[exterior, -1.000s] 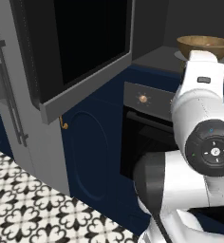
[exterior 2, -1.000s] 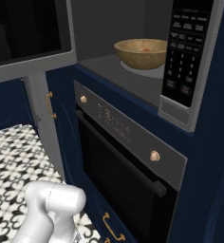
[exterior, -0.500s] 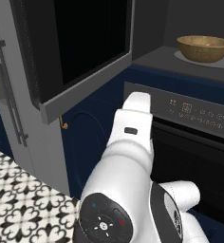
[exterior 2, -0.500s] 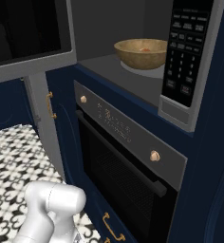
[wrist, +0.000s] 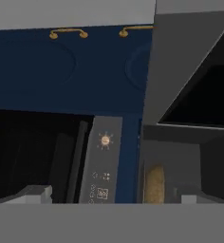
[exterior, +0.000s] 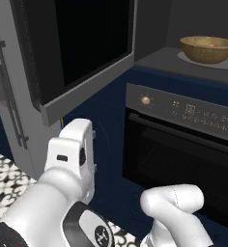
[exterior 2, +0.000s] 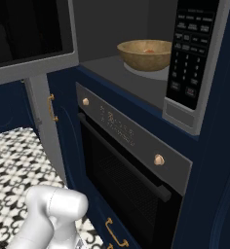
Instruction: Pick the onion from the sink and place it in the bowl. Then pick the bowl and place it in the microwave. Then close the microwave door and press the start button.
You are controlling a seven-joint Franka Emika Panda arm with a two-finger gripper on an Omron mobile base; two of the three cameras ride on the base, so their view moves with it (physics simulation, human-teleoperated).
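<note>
My hand (wrist: 109,192) is spread wide, holding nothing; the wooden bowl (exterior 2: 146,53) sits inside the microwave (exterior 2: 136,73), upper right, door (exterior: 82,53) open.

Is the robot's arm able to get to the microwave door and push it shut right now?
Probably yes. The microwave door hangs wide open, nothing stands in front of it, and the arm sits just below its lower edge. The gripper is open and empty, so it looks free to push.

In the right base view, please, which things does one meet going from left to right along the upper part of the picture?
microwave door → bowl inside the microwave → the microwave's keypad panel
</note>
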